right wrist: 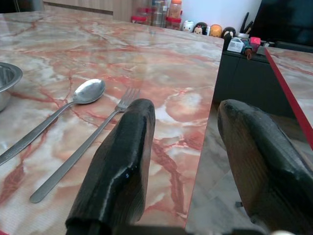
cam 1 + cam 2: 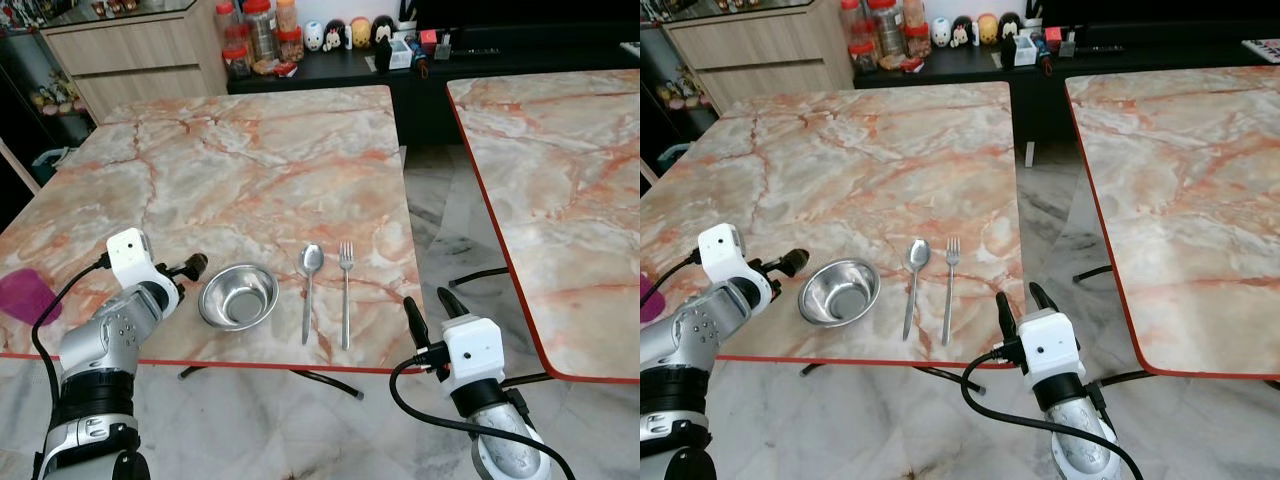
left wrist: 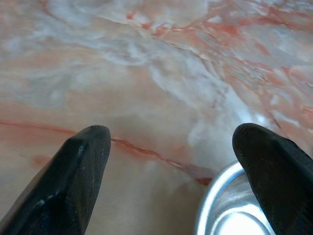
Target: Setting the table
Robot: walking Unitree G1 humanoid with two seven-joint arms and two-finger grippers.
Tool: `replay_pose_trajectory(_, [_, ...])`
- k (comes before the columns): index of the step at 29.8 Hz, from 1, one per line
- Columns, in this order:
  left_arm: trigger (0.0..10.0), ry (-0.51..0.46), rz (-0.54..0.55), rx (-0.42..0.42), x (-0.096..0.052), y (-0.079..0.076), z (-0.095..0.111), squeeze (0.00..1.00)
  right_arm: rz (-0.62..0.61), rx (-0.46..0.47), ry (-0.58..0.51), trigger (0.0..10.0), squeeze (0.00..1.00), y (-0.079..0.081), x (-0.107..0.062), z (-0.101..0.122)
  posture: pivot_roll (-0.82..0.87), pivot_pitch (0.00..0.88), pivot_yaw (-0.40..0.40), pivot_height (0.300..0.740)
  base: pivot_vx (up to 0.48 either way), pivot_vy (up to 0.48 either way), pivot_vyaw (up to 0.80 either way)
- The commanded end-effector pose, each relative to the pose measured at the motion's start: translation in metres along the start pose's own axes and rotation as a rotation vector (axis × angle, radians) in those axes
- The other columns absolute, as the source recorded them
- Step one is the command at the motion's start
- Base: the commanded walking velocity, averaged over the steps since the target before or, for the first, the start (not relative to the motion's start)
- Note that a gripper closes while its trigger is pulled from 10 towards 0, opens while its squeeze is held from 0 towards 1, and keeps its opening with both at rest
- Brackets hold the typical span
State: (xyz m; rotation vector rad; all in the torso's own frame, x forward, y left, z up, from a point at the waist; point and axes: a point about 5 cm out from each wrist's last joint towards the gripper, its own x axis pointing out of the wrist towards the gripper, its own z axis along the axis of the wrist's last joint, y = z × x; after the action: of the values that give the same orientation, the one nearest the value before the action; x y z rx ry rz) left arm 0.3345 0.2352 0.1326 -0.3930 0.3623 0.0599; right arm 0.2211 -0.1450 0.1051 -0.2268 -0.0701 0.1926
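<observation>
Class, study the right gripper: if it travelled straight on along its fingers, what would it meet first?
Probably nothing soon: the right gripper, open, points past the table's corner, with the fork off to its left, though depth is unclear.

Two square tables with pink-veined marble tops and red edging stand side by side, apart: the near table (image 2: 250, 160) on the left, the second table (image 2: 560, 180) on the right. The floor (image 2: 440, 215) between them is grey-white marble tile. Behind the tables, a low black cabinet (image 2: 480, 70) carries jars (image 2: 258, 35), small figurines (image 2: 345, 33) and boxes. A light wooden drawer unit (image 2: 135, 55) stands at the far left.
</observation>
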Motion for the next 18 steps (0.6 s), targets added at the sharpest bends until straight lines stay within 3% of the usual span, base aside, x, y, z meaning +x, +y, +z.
replay_pose_trajectory(1, [10.0, 0.012, -0.005, 0.004, -0.005, 0.005, -0.001, 0.0, 0.008, 0.007, -0.009, 10.0, 0.0, 0.001, 0.001, 0.003, -0.08, 0.081, 0.118, 0.74, 0.0, 0.0, 0.0])
replay_pose_trajectory(10, [10.0, 0.038, -0.023, 0.024, -0.013, 0.011, -0.007, 0.0, 0.01, 0.013, -0.009, 10.0, 0.0, 0.002, 0.002, 0.003, -0.08, 0.081, 0.12, 0.74, 0.0, 0.0, 0.0])
replay_pose_trajectory(18, [10.0, 0.043, -0.119, 0.043, -0.02, 0.003, -0.009, 0.0, 0.011, 0.016, -0.009, 10.0, 0.0, 0.001, 0.003, 0.003, -0.07, 0.078, 0.119, 0.74, 0.0, 0.0, 0.0])
